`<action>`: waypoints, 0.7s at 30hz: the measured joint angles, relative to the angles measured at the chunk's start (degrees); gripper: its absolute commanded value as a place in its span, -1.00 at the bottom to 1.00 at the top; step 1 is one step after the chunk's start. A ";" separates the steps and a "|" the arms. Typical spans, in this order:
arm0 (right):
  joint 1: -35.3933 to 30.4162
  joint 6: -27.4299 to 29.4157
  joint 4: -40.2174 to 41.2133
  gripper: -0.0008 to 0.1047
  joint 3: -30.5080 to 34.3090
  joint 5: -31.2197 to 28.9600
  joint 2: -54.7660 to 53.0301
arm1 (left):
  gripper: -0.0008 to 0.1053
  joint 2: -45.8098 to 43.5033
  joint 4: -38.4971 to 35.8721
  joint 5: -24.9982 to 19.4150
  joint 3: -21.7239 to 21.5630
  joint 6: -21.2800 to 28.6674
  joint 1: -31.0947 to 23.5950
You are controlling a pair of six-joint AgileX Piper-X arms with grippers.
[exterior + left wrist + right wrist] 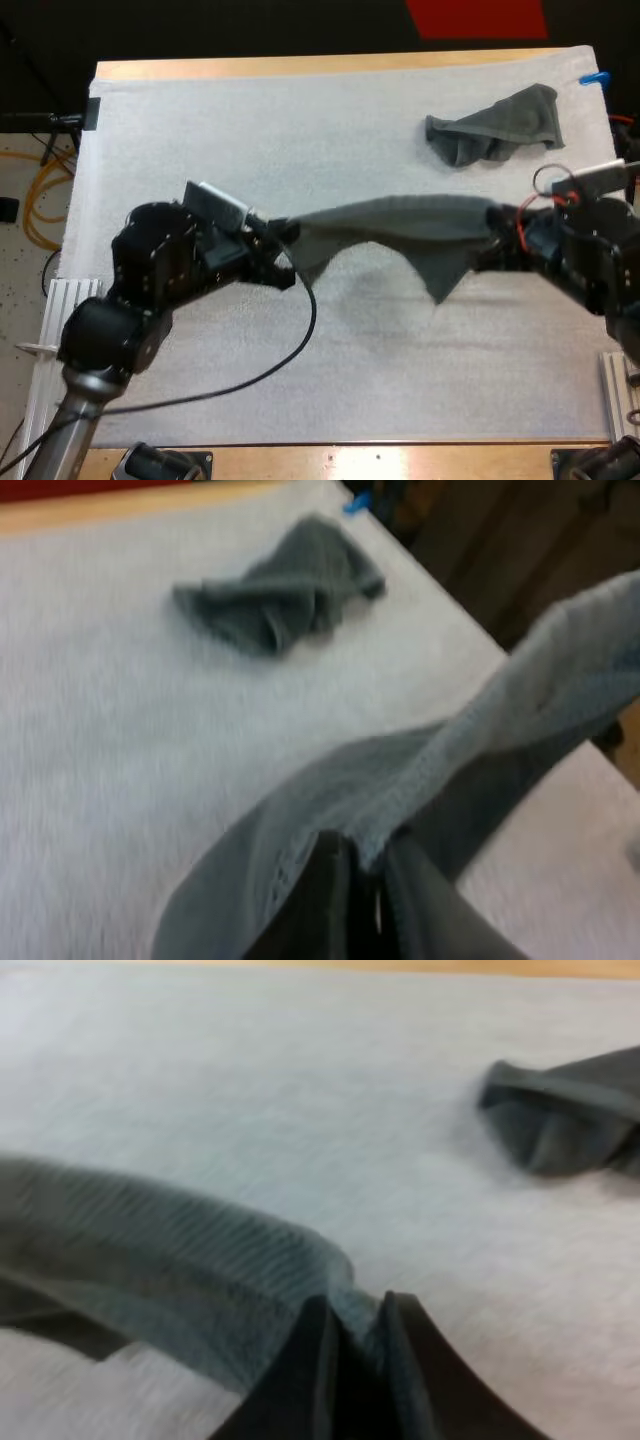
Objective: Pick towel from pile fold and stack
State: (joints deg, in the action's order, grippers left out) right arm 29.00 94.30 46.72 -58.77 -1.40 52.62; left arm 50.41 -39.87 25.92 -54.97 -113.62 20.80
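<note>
Above mat [200,130] centre: left hand [283,233], right hand [498,220] each pinching towel [400,225] end, stretched, apparently pre-fold. Next: lower flat, fold. Far right: crumpled towel [497,128].

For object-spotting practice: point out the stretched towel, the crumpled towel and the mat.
stretched towel [400,222]: high view, middle of its hanging span.
crumpled towel [505,125]: high view, centre of the heap.
mat [250,130]: high view, bare far-left part.

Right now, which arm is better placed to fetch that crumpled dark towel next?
Probably the right: the right tool sits nearer the crumpled dark grey-green towel than the left tool. Both grip the stretched dark grey-green towel.
</note>
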 measured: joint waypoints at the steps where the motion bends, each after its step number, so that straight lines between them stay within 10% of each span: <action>1: 1.21 -0.44 0.95 -0.99 0.00 0.00 -0.68 | -0.99 -0.99 -1.46 -0.23 0.00 0.00 0.00; 21: 18.40 -12.96 19.48 -0.99 0.64 -5.93 -7.79 | -0.99 -11.68 -20.00 -3.50 1.62 0.32 0.44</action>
State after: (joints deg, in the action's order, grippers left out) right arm 47.40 81.33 66.19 -58.13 -7.33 44.83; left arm 38.74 -59.87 22.42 -53.35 -113.30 21.24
